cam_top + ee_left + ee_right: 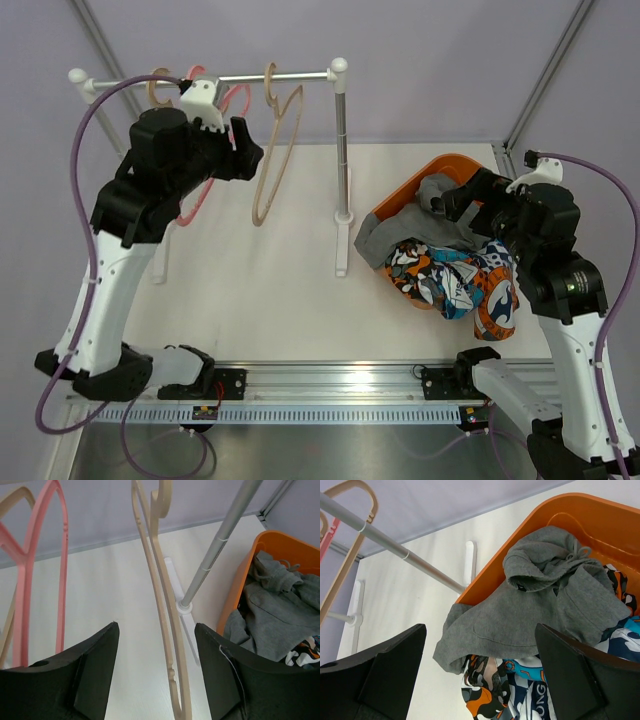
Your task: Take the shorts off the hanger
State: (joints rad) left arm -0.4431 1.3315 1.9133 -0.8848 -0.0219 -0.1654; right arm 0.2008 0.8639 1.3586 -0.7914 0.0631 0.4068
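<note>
All the shorts lie at the right, in and over the rim of an orange basket: plain grey shorts on top, camouflage shorts and blue patterned shorts spilling onto the table. My right gripper hangs open high above the grey shorts, holding nothing. A bare beige hanger hangs from the rack rail. My left gripper is open with that hanger beyond its fingertips, untouched.
A bare pink hanger and another beige hook hang further left on the rail. The rack's metal post and white foot stand between the hangers and the basket.
</note>
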